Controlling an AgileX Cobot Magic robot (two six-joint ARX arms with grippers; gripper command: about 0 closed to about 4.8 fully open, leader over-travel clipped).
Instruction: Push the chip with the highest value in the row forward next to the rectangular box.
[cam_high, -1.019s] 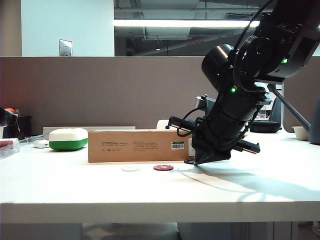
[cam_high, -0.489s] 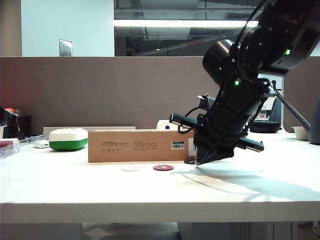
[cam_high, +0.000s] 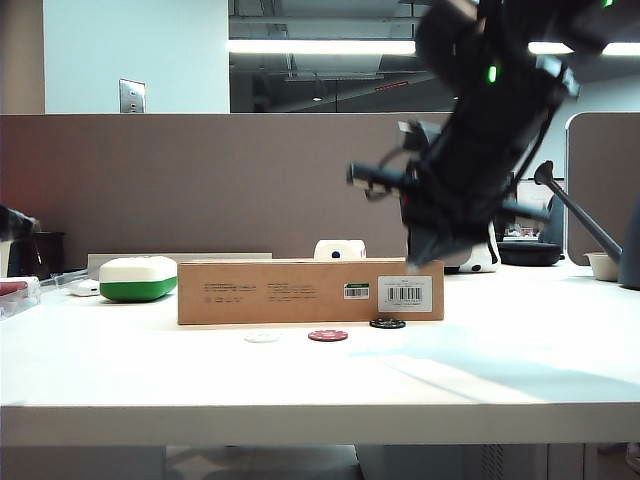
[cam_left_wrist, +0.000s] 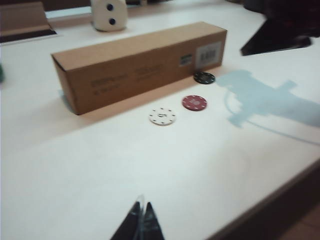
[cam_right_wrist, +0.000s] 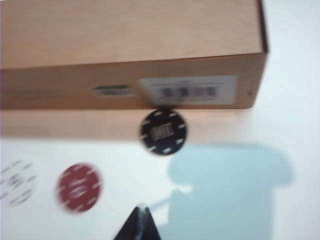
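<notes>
The black chip (cam_high: 387, 323) (cam_left_wrist: 204, 77) (cam_right_wrist: 163, 132) lies flat against the front face of the rectangular box (cam_high: 310, 290) (cam_left_wrist: 140, 62) (cam_right_wrist: 130, 50), just below its white barcode label. The rest of the row sits further from the box: the dark red chip (cam_high: 327, 336) (cam_left_wrist: 194, 103) (cam_right_wrist: 79, 187) and the white chip (cam_high: 262, 338) (cam_left_wrist: 162, 116) (cam_right_wrist: 17, 182). My right gripper (cam_high: 425, 262) (cam_right_wrist: 141, 210) is shut and empty, raised in the air above the box's right end, blurred. My left gripper (cam_left_wrist: 141, 207) is shut and empty, over bare table well in front of the chips.
A white-and-green rounded case (cam_high: 137, 278) stands left of the box. Behind the box is a small white object with dark dots (cam_high: 338, 249) (cam_left_wrist: 110, 14). A bowl (cam_high: 603, 265) sits far right. The table's front edge (cam_left_wrist: 280, 190) is close to my left gripper.
My right gripper has lifted from the table beside the black chip up above the box's right end. The chip and the barcode label, hidden before, now show.
</notes>
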